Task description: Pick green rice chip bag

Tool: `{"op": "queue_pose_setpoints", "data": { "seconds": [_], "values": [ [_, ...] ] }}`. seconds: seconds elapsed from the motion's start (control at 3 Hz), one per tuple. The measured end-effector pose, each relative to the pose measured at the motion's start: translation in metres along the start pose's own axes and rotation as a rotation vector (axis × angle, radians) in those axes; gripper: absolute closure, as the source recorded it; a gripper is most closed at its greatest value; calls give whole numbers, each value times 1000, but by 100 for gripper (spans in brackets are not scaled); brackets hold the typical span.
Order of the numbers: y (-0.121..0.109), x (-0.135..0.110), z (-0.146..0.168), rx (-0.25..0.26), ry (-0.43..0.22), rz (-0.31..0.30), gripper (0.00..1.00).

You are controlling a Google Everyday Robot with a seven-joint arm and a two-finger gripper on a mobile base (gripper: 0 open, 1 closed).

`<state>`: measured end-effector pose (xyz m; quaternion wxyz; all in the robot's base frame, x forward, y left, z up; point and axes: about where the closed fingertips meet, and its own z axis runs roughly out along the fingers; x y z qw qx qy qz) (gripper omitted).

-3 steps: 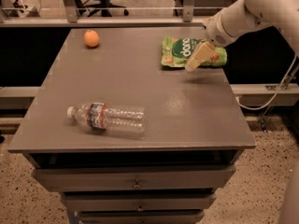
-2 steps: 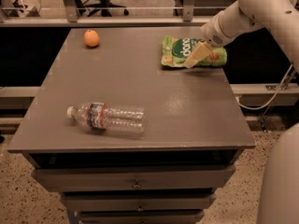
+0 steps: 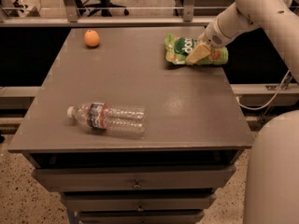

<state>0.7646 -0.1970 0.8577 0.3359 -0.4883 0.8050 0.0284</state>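
The green rice chip bag (image 3: pixel 180 50) lies flat at the far right of the grey tabletop (image 3: pixel 135 92). It is light green with a dark green round logo and white lettering. My gripper (image 3: pixel 198 53) comes in from the right on a white arm and rests over the bag's right half, covering part of it. One pale finger (image 3: pixel 197 53) points down-left onto the bag. The bag still lies on the table.
An orange (image 3: pixel 91 38) sits at the far left of the table. A clear plastic water bottle (image 3: pixel 107 117) lies on its side near the front left. Drawers (image 3: pixel 135 183) are below the front edge. The robot's white body (image 3: pixel 273 171) fills the lower right.
The gripper stays on the bag's right half, the bag has shifted slightly back and to the right, and the orange and the bottle keep their places on the table. The view has not shifted.
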Motion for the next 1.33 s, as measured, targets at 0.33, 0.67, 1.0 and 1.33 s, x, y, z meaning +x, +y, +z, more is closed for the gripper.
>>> {"op": "queue_pose_setpoints", "data": {
  "seconds": [0.33, 0.67, 1.0, 1.33],
  "values": [
    [4, -14, -20, -6, -34, -3, 87],
    [17, -47, -62, -3, -148, -40, 100],
    [34, -88, -110, -5, -311, -69, 100],
    [39, -94, -109, -21, -329, -68, 100]
  ]
}}
